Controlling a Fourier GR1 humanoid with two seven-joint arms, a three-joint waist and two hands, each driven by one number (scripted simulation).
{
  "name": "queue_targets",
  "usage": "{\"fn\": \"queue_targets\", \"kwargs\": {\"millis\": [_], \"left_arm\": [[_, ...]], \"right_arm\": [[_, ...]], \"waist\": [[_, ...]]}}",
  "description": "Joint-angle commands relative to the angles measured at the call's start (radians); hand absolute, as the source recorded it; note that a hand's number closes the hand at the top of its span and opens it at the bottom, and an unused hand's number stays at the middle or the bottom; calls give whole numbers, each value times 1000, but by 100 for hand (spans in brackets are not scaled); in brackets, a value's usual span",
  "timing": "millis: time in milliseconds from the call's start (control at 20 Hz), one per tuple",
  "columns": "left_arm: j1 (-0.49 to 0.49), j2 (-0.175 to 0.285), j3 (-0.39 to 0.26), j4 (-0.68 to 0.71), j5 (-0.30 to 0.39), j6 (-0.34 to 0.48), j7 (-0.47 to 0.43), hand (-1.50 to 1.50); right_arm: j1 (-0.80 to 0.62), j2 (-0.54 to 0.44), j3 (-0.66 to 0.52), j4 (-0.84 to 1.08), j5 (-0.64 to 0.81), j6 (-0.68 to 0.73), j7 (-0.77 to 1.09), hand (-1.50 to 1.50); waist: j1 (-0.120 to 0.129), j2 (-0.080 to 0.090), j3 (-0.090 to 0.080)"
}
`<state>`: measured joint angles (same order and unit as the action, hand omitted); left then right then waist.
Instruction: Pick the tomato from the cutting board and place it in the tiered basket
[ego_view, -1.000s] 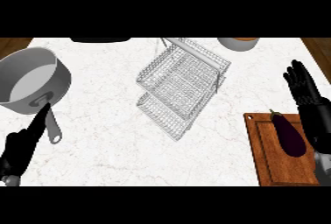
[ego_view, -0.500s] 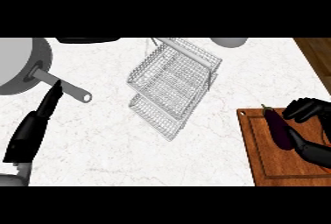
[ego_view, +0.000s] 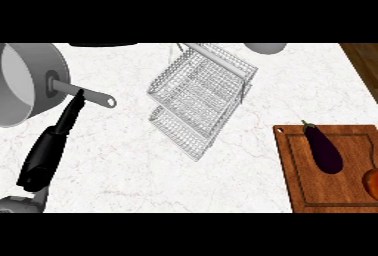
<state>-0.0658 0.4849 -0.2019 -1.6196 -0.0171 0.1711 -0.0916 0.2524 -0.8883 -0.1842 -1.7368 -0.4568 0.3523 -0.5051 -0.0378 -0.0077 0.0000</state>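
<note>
Sitting at the right edge of the cutting board (ego_view: 295, 197), the tomato (ego_view: 373, 182) shows only as a red sliver cut off by the view, near the eggplant (ego_view: 323, 150) on that same board at the worktop's (ego_view: 133, 170) near right corner. Left hand (ego_view: 46, 155) is released, fingers straight, tips at the pot's (ego_view: 29, 85) handle by the left edge; right hand's out of sight. Tiered basket (ego_view: 199, 95) stands mid-worktop, well apart from the board.

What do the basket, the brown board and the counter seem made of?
The tiered basket looks like thin metal wire, pale and shiny; the counter shows through its mesh. The cutting board seems wood: reddish brown with faint streaks like grain. The counter looks like white marble or similar stone, given faint veins.
</note>
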Motion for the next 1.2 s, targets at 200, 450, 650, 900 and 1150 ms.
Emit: {"fn": "queue_targets", "kwargs": {"millis": [200, 450, 650, 900, 1150], "left_arm": [[34, -7, 7, 0, -28, 30, -9, 0], [38, 11, 35, -14, -24, 22, -6, 0], [26, 3, 25, -50, -19, -2, 34, 0], [6, -44, -10, -58, -52, -8, 43, 0], [10, -60, -5, -51, -74, -12, 28, 0]], "right_arm": [[184, -301, -179, -76, 341, -16, 104, -150], [330, -316, -323, -142, 484, -18, 179, -150], [459, -154, -383, -363, 559, -35, 311, -150], [500, 18, -340, -569, 648, -29, 467, -150], [523, 128, -176, -664, 916, -81, 561, -150]], "waist": [[-50, -10, -6], [-50, -11, -4], [-30, -7, -2], [11, 3, -1], [27, 6, 0]]}}
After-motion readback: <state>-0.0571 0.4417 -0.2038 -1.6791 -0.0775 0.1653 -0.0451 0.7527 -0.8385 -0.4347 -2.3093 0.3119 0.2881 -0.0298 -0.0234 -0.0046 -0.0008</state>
